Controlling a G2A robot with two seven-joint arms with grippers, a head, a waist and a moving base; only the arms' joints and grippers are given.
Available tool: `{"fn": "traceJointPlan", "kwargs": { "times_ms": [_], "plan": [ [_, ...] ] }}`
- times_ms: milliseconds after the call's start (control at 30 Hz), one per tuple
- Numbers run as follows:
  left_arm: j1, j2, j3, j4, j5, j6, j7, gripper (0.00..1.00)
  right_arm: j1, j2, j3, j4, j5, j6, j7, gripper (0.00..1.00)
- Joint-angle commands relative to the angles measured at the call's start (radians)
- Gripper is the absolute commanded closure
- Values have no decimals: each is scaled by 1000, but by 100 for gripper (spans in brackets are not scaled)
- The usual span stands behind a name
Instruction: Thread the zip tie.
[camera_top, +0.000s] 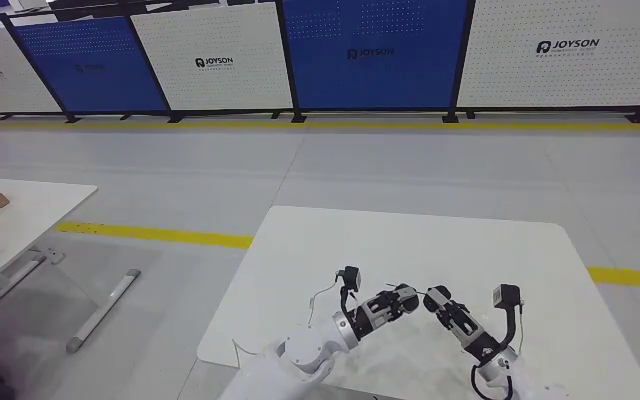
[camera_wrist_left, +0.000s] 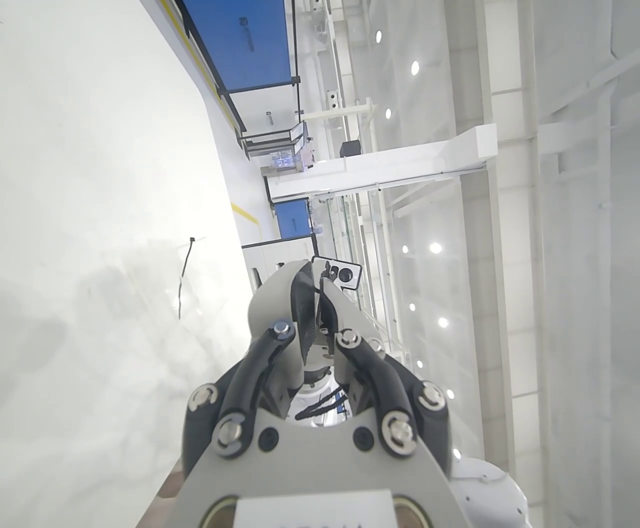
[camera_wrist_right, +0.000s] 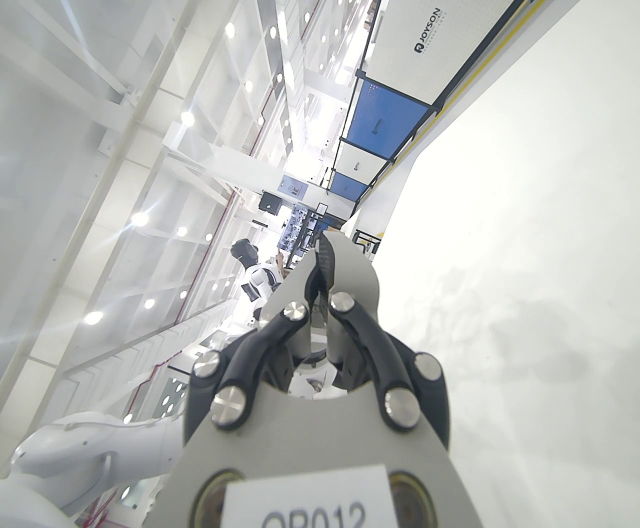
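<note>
1. Finds the left jaws nearly closed in the left wrist view, the ribbed pads (camera_wrist_left: 303, 300) lying face to face with a small gap between them.
2. Sees nothing thick clamped there. Cannot tell whether the small dark bits at the very tips are something nipped or part of the fingers themselves.
3. Finds the right jaws together in the right wrist view, the dark pads (camera_wrist_right: 326, 252) meeting at the tips with nothing visible between them.
4. From above, places the left arm (camera_top: 365, 318) and the right arm (camera_top: 465, 335) well above the near part of the white counter (camera_top: 400, 235), with the left jaws and right jaws pointing at each other, tip close to tip. Cannot judge there whether the tips touch.
5. Locates the zip tie (camera_wrist_left: 184, 274) as a thin black strip that appears to lie on the counter. Puts its head end farther from the left jaws and its tail nearer, well apart from the pads and touched by neither arm.
6. Loses the space just beyond the left tips behind the fingers. Glimpses past them a small white block (camera_wrist_left: 344, 276) with a round lens.
7. Loses the near edge of the counter behind the arms and the frame's lower border in the top view.
</note>
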Motion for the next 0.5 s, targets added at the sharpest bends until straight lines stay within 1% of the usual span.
{"fn": "traceJointPlan", "kwargs": {
  "times_ms": [0,67,367,400,433,467],
  "plan": [
    [-1,-1,0,1,1,-1,0,95,0,0,0,0,0,0,0,100],
    [-2,-1,0,2,-1,-2,-4,100,0,0,0,0,0,0,0,100],
    [-3,-3,1,5,2,-11,-10,100,-1,-1,0,-2,0,4,-6,100],
    [-2,-3,1,4,2,-13,-11,100,-1,-1,2,-4,1,7,-8,93],
    [-1,-3,1,2,2,-14,-11,100,-2,-2,4,-5,3,8,-7,58],
    [1,-3,0,-1,2,-15,-12,100,-5,-2,9,-6,8,6,-5,15]
  ]
}}
